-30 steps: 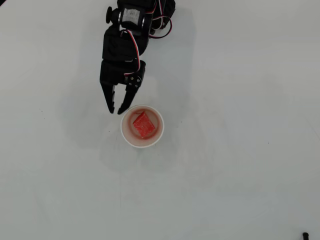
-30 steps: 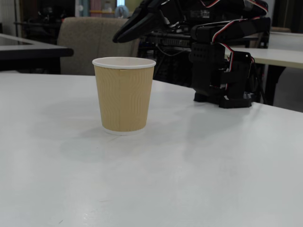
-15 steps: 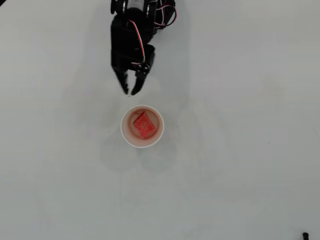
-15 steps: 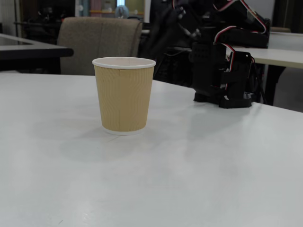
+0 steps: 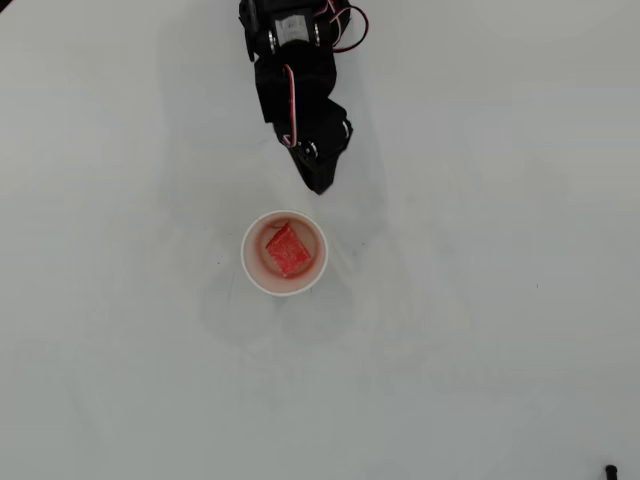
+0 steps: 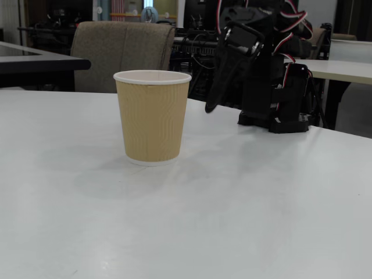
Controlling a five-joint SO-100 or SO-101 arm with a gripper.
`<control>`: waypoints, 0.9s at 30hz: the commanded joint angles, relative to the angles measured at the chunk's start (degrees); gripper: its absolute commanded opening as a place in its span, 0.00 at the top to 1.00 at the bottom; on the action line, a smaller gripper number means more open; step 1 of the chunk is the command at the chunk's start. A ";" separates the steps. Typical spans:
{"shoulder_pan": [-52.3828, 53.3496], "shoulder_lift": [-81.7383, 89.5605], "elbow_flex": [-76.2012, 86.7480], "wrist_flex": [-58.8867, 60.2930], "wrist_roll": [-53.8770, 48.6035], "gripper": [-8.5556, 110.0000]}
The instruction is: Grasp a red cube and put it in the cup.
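Observation:
The cup (image 5: 252,262) stands upright on the white table, seen from above with a white rolled rim. In the fixed view the cup (image 6: 153,116) has a tan ribbed wall. The red cube (image 5: 287,250) lies inside the cup, tilted, with whitish patches; it is hidden in the fixed view. My black gripper (image 5: 318,184) hangs just beyond the cup's far rim, apart from it, its jaws together and empty. In the fixed view the gripper (image 6: 210,107) points down to the right of the cup, above the table.
The arm's base (image 6: 273,119) stands on the table behind the cup. A chair (image 6: 122,52) and other tables are behind the table's far edge. A small dark object (image 5: 610,470) sits at the bottom right corner of the overhead view.

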 commanded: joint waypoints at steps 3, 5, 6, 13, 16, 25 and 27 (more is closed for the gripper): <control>-2.55 2.81 6.15 -11.25 11.78 0.93; -2.81 2.81 7.38 -11.95 13.71 0.93; -2.72 2.81 7.65 -11.95 14.50 0.93; -0.35 2.90 10.02 -10.46 16.70 0.92; 0.70 2.90 10.02 -9.14 17.14 0.93; 4.31 2.90 10.02 -5.45 17.23 0.93; 4.57 2.90 10.02 -5.36 17.31 0.93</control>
